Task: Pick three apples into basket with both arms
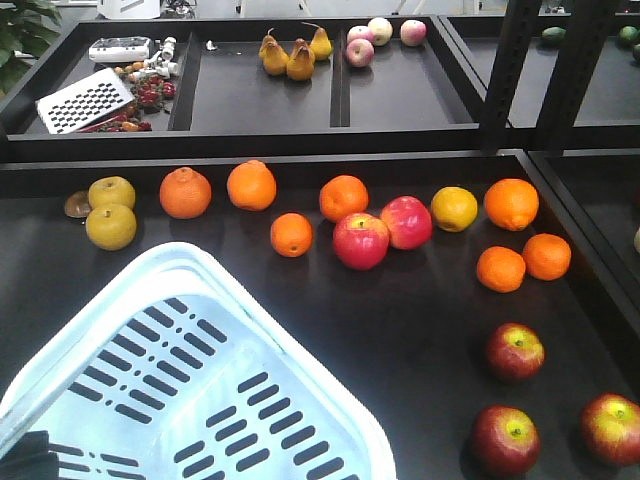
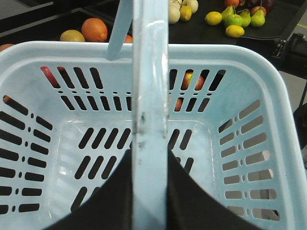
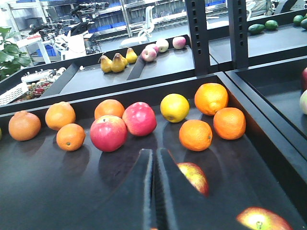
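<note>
Three dark red apples (image 1: 515, 351) (image 1: 505, 438) (image 1: 611, 427) lie on the black shelf at the lower right. The pale blue basket (image 1: 150, 300) fills the lower left and holds no fruit. In the left wrist view my left gripper (image 2: 149, 153) is shut on the basket's hoop handle (image 2: 149, 72), with the basket (image 2: 268, 96) hanging below it. In the right wrist view my right gripper (image 3: 153, 152) is shut with nothing in it, low over the shelf. One apple (image 3: 194, 177) lies just right of its fingers, partly hidden by them. Another apple (image 3: 261, 219) shows at the bottom right.
Two brighter red apples (image 1: 360, 240) (image 1: 406, 221) lie mid-shelf among several oranges (image 1: 510, 203) and yellow fruits (image 1: 454, 208). The back tray holds pears (image 1: 290, 55) and pale apples (image 1: 380, 35). Black rack posts (image 1: 515, 60) stand at the right, near the shelf wall (image 1: 590, 250).
</note>
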